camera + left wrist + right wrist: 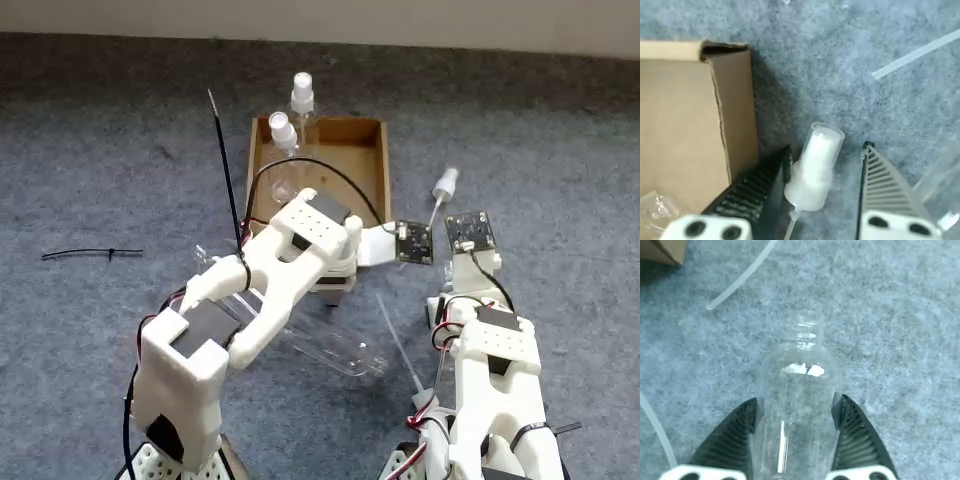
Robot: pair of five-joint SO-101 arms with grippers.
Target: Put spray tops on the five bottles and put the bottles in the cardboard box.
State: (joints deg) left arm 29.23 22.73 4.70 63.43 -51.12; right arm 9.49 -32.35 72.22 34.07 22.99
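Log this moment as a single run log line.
left fingers open, spray top between them | right fingers shut on uncapped bottle | cardboard box holds two topped bottles

Grey carpet (560, 150) carries a cardboard box (345, 140) near its far edge, a black cable tie (92, 253) toward the left edge, and a clear bottle (335, 352) and thin tube (400, 348) mid-carpet.

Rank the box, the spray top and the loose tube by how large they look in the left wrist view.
1. box
2. spray top, though it lies close to the camera, which may enlarge it
3. tube, thin and cut off by the picture's edge, so its full length is unsure
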